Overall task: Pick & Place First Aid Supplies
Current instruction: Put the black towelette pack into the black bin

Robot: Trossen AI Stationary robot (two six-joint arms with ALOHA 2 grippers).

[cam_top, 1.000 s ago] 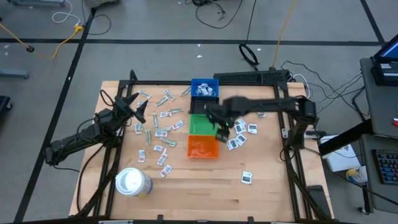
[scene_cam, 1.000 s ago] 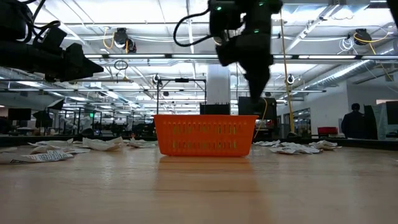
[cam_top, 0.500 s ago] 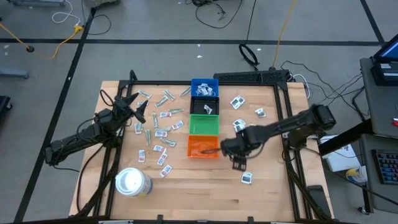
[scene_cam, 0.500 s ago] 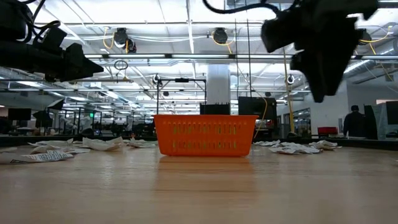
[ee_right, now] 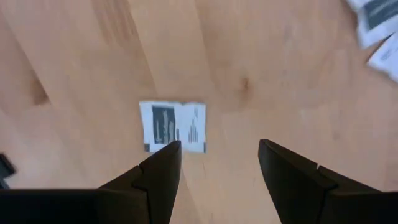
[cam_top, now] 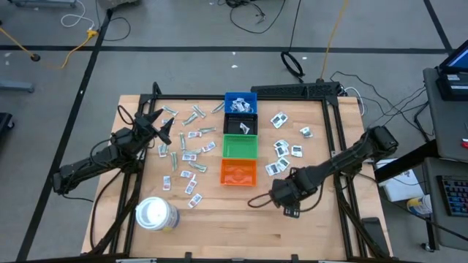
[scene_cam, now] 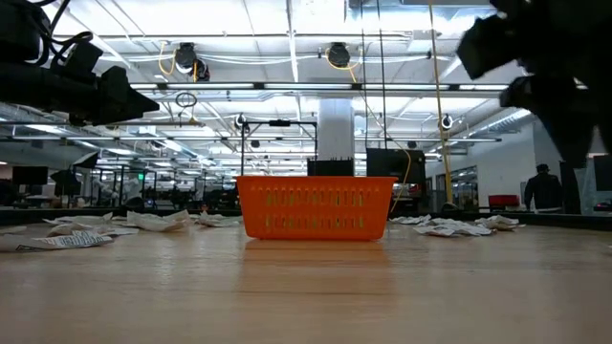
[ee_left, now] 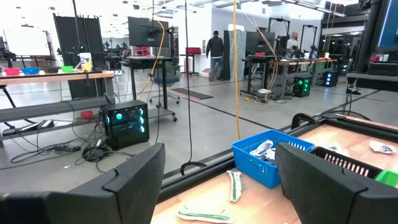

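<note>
Roughly early-stage. Blue bin [cam_top: 240, 103] held some packets; green bin [cam_top: 239, 146] and orange bin [cam_top: 238, 172] looked near-empty. Most packets [cam_top: 184, 146] lay loose left of bins, more on right. I had right gripper [ee_right: 214, 163] spread, empty, above lone white packet [ee_right: 172, 127] near front edge. Left gripper [cam_top: 156, 123] idle, spread wide, over left scatter. White tub [cam_top: 156, 214] sat clear of path.

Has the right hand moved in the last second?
Yes. The right hand swung from over the green bin toward the table's near edge, past the orange bin, above a lone white packet.
</note>
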